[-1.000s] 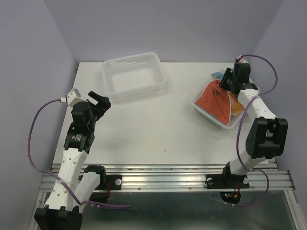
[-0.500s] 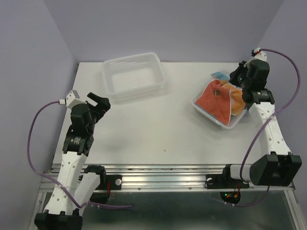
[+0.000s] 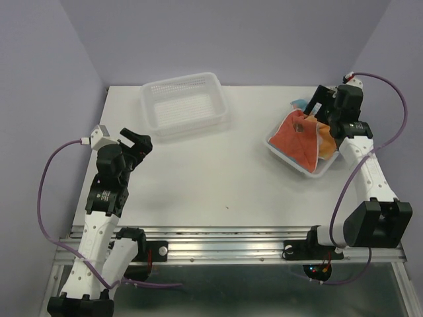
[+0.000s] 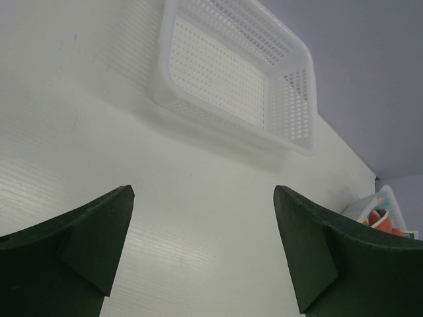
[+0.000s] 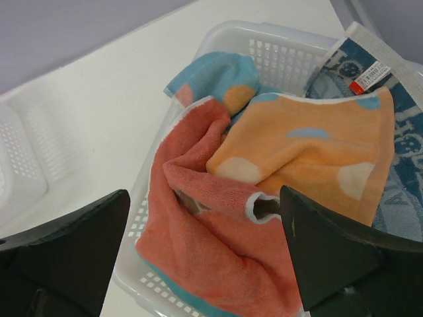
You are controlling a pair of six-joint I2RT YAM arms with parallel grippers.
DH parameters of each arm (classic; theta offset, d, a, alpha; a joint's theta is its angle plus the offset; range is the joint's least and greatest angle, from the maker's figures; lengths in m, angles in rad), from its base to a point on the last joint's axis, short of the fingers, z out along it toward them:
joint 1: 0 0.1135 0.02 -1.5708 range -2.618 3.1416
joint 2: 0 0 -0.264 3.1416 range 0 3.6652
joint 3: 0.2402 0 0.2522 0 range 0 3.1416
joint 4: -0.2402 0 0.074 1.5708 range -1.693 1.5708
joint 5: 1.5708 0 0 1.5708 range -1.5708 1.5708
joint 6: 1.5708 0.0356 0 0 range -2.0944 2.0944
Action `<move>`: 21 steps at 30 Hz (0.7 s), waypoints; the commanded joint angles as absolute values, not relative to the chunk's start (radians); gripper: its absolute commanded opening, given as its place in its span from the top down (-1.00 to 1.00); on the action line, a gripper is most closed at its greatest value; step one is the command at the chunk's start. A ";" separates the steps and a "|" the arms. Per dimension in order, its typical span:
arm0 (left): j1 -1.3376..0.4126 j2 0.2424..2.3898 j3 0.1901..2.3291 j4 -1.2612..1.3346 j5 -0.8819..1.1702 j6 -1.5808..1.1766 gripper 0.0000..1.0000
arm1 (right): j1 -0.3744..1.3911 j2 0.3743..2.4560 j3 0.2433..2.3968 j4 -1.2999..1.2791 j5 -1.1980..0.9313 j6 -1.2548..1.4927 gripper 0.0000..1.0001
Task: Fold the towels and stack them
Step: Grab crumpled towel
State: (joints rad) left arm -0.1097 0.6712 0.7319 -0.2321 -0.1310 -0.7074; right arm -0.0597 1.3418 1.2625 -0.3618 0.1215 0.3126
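Hovering over the towels (image 5: 198, 218), the right claw (image 5: 205, 261) gapes wide and grips nothing, likely poised to pick one out for folding. They lie crumpled in a perforated plastic basket (image 5: 284, 56): soft terry, red-orange on top, spotted orange and blue beside it. Spread and holding nothing too, the left claw (image 4: 201, 244) hangs above the worktop (image 3: 218, 172).

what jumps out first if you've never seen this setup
The bright heap of towels, red-orange, spotted orange and blue, crammed into a white basket at the far right of the table, catches the eye first, with the right gripper hovering open over it. Next comes the second basket, empty, at the far side left of centre. The left gripper hangs open near the left edge.
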 commanded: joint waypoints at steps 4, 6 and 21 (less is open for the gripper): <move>-0.106 0.675 0.769 -0.218 -0.133 -0.704 -0.98 | -0.066 1.436 1.250 -0.296 0.098 0.291 -1.00; -0.106 0.680 0.770 -0.221 -0.133 -0.703 -0.97 | -0.066 1.468 1.256 -0.292 0.101 0.299 -1.00; -0.106 0.669 0.784 -0.236 -0.146 -0.710 -0.97 | -0.064 1.346 1.345 -0.300 -0.108 0.321 0.99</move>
State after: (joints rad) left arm -0.1097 0.6857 0.7353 -0.2527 -0.1360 -0.7082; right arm -0.0597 1.5192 1.2598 -0.3450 0.0246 0.3111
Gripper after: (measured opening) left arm 0.986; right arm 0.046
